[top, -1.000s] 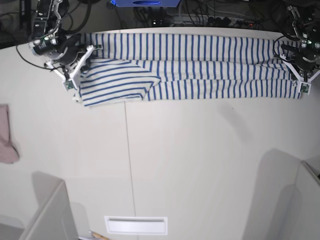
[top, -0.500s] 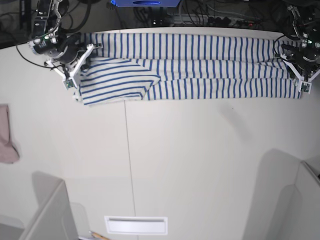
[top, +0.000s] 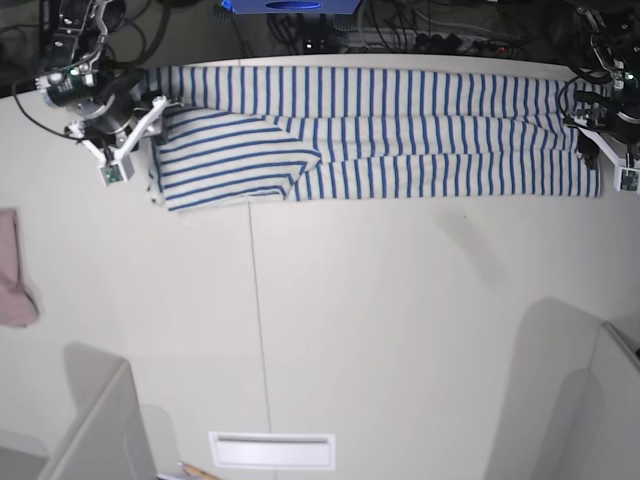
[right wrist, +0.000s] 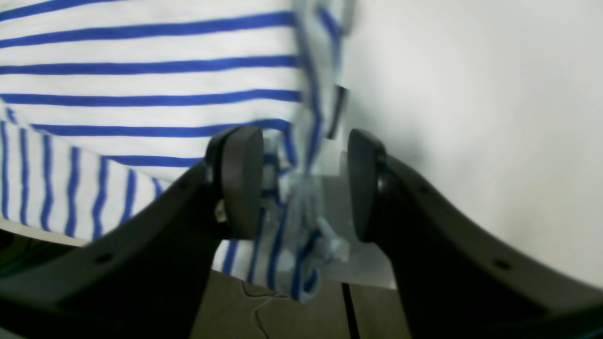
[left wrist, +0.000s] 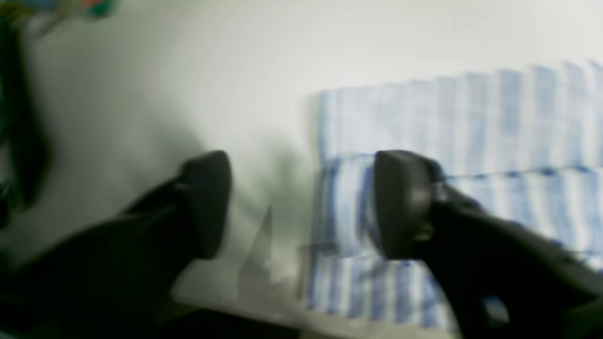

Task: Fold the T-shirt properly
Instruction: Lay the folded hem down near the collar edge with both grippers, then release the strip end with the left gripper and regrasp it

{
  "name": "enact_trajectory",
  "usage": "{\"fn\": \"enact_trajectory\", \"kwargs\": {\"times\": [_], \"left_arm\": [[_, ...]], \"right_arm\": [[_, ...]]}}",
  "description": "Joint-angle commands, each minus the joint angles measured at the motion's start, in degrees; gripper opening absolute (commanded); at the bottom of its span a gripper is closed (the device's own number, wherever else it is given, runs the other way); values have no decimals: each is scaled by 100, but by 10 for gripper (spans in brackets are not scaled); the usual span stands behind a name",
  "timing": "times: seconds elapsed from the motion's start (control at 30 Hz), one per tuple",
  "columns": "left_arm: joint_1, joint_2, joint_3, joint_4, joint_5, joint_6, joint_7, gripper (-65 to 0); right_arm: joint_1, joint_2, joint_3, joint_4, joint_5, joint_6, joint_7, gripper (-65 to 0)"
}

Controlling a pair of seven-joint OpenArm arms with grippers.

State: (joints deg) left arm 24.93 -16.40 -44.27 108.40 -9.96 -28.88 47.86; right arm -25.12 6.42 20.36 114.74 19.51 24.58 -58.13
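The T-shirt [top: 400, 130], white with thin blue stripes, lies as a long folded band along the far side of the table [top: 400, 320], with one sleeve [top: 230, 165] folded over its left end. My right gripper [top: 140, 125] stands at that left end. In the right wrist view it [right wrist: 304, 183] is open, and a blurred, loose edge of the T-shirt [right wrist: 141, 80] hangs between the jaws. My left gripper [top: 598, 138] is at the band's right end. The blurred left wrist view shows it [left wrist: 306, 205] open, straddling the T-shirt [left wrist: 471, 132] edge, with nothing gripped.
A small pinkish cloth [top: 12, 270] lies at the table's left edge. A white slotted plate [top: 272, 450] sits at the front edge. Grey panels rise at the front left [top: 100, 430] and front right [top: 590, 390]. Cables and a blue device [top: 290, 6] lie behind the table.
Both grippers have opened and let go of the shirt's ends. The right gripper has drawn back to the left and farther away, the left one slightly outward. The shirt's left corner is still crumpled.
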Motion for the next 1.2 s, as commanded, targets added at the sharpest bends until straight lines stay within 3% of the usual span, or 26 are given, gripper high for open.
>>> {"fn": "enact_trajectory", "kwargs": {"times": [0.0, 0.07, 0.1, 0.13, 0.47, 0.83, 1.0, 1.17], "left_arm": [[0, -17, -8, 92, 7, 36, -69, -383], [-36, 141, 10, 74, 7, 36, -69, -587], [-44, 238, 10, 48, 15, 36, -87, -650], [-44, 300, 10, -5, 15, 36, -95, -650], [-475, 326, -26, -1438, 86, 36, -122, -650], [-1688, 317, 10, -2387, 94, 80, -69, -650], [-2022, 308, -8, -2422, 94, 80, -69, -650], [-2137, 150, -78, -2053, 42, 62, 388, -650]], "right_arm": [[11, 57, -124, 100, 49, 70, 85, -422], [3, 49, -414, 91, 49, 272, 156, -539], [-6, 31, -572, 73, 49, 395, 252, -624], [-6, -4, -687, 56, 49, 474, 314, -650], [345, -92, -818, -946, 14, 518, 367, -650], [1647, 31, -511, -2265, 14, 518, 446, -650], [2192, 172, -511, -2555, 14, 61, 446, -650], [2341, 189, -511, -2142, 32, 43, 305, -650]]}}
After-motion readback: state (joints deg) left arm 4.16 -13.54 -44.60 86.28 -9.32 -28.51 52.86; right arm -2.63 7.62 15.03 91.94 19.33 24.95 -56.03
